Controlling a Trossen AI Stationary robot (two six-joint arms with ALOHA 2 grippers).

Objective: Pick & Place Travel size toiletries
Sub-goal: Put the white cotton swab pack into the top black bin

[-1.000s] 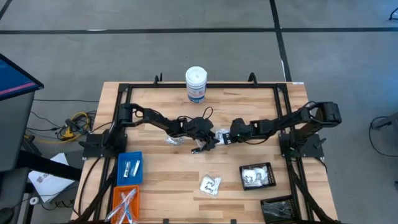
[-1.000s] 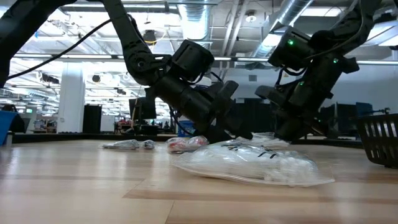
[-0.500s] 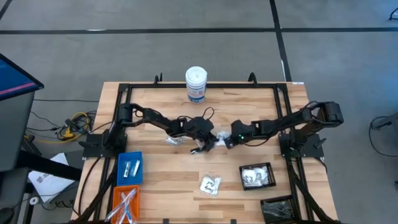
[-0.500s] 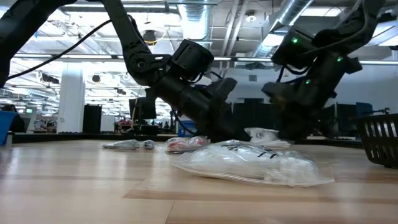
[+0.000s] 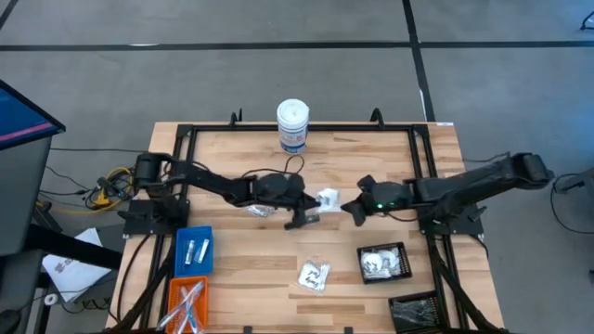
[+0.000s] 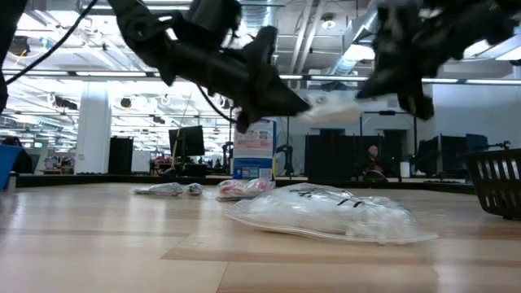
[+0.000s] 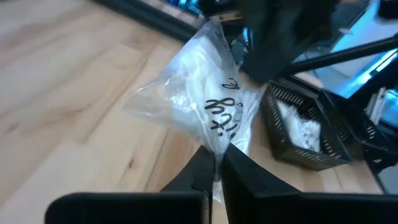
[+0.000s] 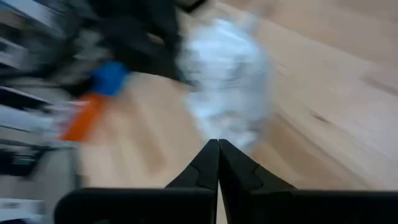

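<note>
**Packet held between two closed grippers above table centre**

The left gripper (image 5: 306,215) sits near the middle of the table, its fingers (image 7: 208,171) pinched tight on an edge of a clear packet (image 7: 202,102) with white contents and black handwriting. The right gripper (image 5: 351,209) faces it from the other side, fingers (image 8: 217,163) closed together, with the same packet (image 8: 227,81) just ahead of its tips; whether it actually grips the film cannot be told. In the low view the packet (image 6: 334,104) hangs well clear of the wood between the two arms.

Other toiletries lie loose. A second packet (image 5: 314,275) rests on the near part of the table, shown large in the low view (image 6: 326,213). A small silver item (image 5: 257,211) lies just beside the left arm.

The black basket (image 5: 403,250) holds white packets. The blue bin (image 5: 178,250) holds small silver tubes. The orange bin (image 5: 173,289) holds thin sticks. A second black bin (image 5: 413,311) sits at the near right corner. The white canister (image 5: 292,125) stands upright at the far edge.
</note>
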